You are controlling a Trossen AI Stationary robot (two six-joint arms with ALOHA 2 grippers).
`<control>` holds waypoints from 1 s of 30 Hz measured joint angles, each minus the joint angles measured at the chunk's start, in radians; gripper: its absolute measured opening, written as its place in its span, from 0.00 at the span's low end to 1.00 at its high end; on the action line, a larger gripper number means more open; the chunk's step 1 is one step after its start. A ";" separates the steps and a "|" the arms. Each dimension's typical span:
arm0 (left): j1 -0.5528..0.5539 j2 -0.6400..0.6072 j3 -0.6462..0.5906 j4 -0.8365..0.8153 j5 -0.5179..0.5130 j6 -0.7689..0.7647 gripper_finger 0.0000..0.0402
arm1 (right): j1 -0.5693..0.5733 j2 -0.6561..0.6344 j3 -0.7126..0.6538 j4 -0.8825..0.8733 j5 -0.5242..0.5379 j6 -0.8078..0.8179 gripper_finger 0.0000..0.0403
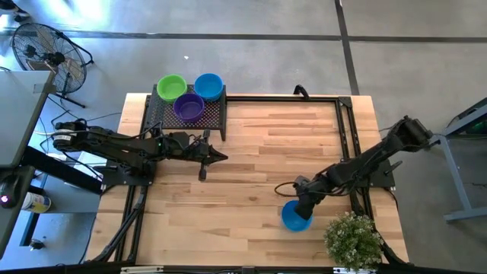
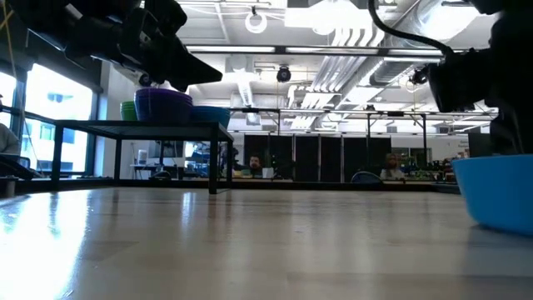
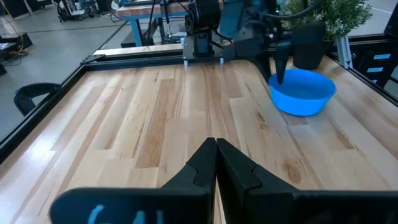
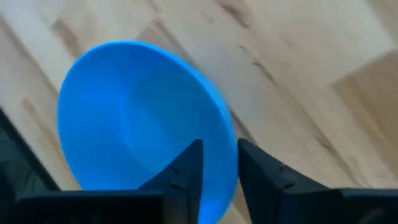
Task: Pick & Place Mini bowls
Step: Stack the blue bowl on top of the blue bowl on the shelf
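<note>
right gripper [image 4: 219, 171] sits at the rim of a blue bowl [image 1: 296, 217] near the front right of the counter [image 1: 259, 167], one finger inside the bowl and one outside, straddling the wall; the gap between them looks narrow, yet whether the fingers are pressing the plastic or only bracketing it i cannot tell. in the low view the bowl appears to rest on the wood at the far right, so by my reading it has not been lifted. left gripper [image 3: 216, 155] hangs over the counter just in front of the black mesh rack [image 1: 163, 116], its fingers drawn together with nothing between them, pointing across toward the right arm; it seems to be waiting. on the rack stand three bowls: a green bowl [image 1: 171, 86], a second blue bowl [image 1: 208, 86] beside it, and a purple bowl [image 1: 188, 109] in front of the pair. a potted plant [image 1: 352, 240] stands near the blue bowl at the counter's front right corner. as a judgement, three bowls look placed on the rack and this one is the only bowl in sight off it, so the work seems well along, with a grasp, a carry across the counter and a release on the rack left for it.
</note>
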 joint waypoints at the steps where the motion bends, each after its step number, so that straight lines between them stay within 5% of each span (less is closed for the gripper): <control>1: 0.000 0.000 0.000 0.000 0.000 0.000 0.01 | -0.003 0.010 0.000 0.019 -0.004 -0.005 0.19; 6: 0.000 0.000 0.000 -0.001 0.000 -0.005 0.01 | -0.043 0.015 0.000 0.076 -0.005 -0.035 0.02; 16: 0.000 -0.001 0.000 -0.023 0.000 0.001 0.01 | -0.281 0.037 0.181 0.073 0.048 -0.221 0.02; 30: 0.000 -0.001 0.000 -0.031 -0.001 0.005 0.01 | -0.514 0.527 0.617 0.061 -0.006 -0.662 0.01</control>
